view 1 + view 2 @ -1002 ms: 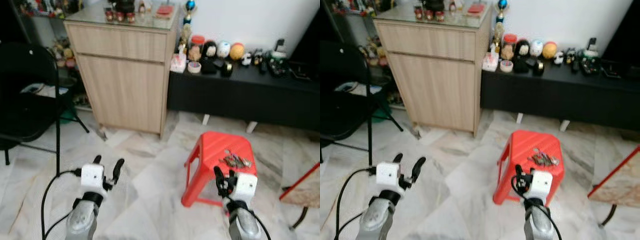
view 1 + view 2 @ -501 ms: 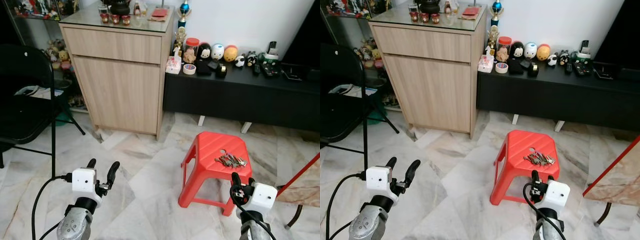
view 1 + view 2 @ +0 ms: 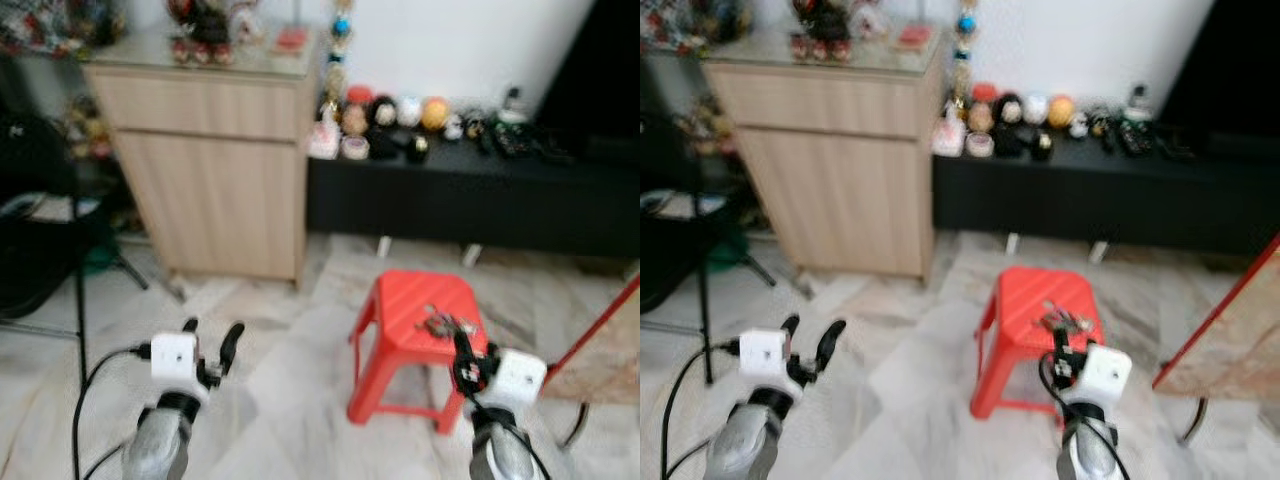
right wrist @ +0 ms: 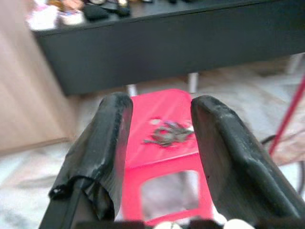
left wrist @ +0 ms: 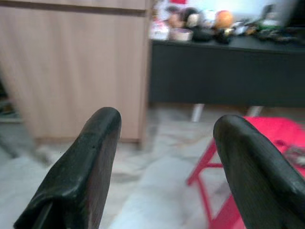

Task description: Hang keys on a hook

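Observation:
A bunch of keys (image 4: 167, 133) lies on top of a red plastic stool (image 3: 400, 305) on the marble floor. My right gripper (image 3: 466, 347) is held low in front of the stool, just short of the keys (image 3: 446, 323). It is open, and in the right wrist view the keys sit between its two black fingers (image 4: 110, 138), farther out. My left gripper (image 3: 212, 329) hangs over bare floor to the left, open and with nothing in it. In the left wrist view its fingers (image 5: 90, 157) frame the cabinet and the stool's edge (image 5: 267, 129).
A light wooden cabinet (image 3: 215, 170) stands at the back left. Beside it a low black bench (image 3: 480, 195) carries several figurines. A black folding chair (image 3: 30, 240) is at the far left. A red-framed object (image 3: 600, 335) is at the right edge.
The whole picture has shifted and blurred, so the camera has moved. The keys lie unmoved on the stool. Both grippers remain open, and the right one appears slightly nearer the keys.

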Controlling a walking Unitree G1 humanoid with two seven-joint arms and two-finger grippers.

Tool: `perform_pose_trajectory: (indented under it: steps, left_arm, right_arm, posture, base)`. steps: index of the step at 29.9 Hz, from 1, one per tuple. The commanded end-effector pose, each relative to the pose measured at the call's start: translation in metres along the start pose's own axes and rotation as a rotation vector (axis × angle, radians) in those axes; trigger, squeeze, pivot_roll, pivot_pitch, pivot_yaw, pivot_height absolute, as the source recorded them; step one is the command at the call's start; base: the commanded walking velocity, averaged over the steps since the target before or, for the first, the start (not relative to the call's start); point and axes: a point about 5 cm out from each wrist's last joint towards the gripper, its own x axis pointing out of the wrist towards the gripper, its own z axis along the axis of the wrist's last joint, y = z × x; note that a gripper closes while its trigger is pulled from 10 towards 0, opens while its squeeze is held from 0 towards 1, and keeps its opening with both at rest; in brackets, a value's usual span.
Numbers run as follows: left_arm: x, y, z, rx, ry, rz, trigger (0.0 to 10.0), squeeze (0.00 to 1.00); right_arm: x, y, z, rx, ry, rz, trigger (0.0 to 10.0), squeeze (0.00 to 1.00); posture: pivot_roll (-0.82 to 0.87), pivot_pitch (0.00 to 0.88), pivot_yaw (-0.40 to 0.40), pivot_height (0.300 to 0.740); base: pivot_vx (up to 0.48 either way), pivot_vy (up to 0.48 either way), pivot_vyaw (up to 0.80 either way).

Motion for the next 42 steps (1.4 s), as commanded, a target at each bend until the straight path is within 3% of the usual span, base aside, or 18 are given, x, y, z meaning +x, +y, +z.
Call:
perform_pose_trajectory:
  steps: [1,21,29,42]
  left_arm:
    - [-0.004,0.009,0.002,0.014,0.004,0.027,10.0,0.0]
    - [-0.001,0.001,-0.001,0.016,0.025,0.005,10.0,0.0]
    - [-0.001,0.003,-0.001,0.034,0.029,0.007,10.0,0.0]
    - [-0.001,0.001,0.002,0.039,0.018,0.006,10.0,0.0]
  right_arm:
    - [0.004,0.011,0.007,0.01,-0.029,0.026,10.0,0.0]
    - [0.005,0.021,0.005,0.021,-0.021,0.045,10.0,0.0]
    - [0.006,0.021,0.005,0.02,-0.016,0.039,10.0,0.0]
    - [0.006,0.02,0.004,0.009,-0.012,0.029,10.0,0.0]
  posture:
    - [0.03,0.0,-0.078,0.74]
    - [0.03,0.0,-0.072,0.74]
    - [0.03,0.0,-0.076,0.74]
    - [0.03,0.0,-0.077,0.74]
  base:
    - [0.39,0.0,0.0]
    - [0.374,0.0,0.0]
    - [0.0,0.0,0.0]
    - [0.0,-0.382,0.0]
